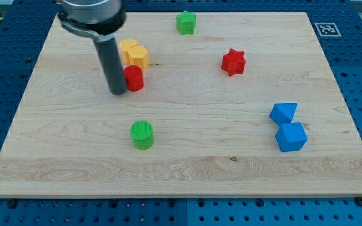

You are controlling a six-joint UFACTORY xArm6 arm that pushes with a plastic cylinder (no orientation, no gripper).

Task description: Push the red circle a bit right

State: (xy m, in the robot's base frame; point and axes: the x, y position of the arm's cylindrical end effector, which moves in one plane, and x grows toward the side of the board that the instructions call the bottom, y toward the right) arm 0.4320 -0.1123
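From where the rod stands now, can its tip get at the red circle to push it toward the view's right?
Probably yes. My tip sits at the red circle's left side, apparently touching it, with nothing between them. The yellow blocks lie just above the circle, not in the path to the right.

My tip (117,92) is dark grey beside the red circle (134,78). The surface (187,163) is pale wood grain. Yellow blocks (134,53), a green star (185,22), red star (234,61), green cylinder (142,135), two blue blocks (288,127).
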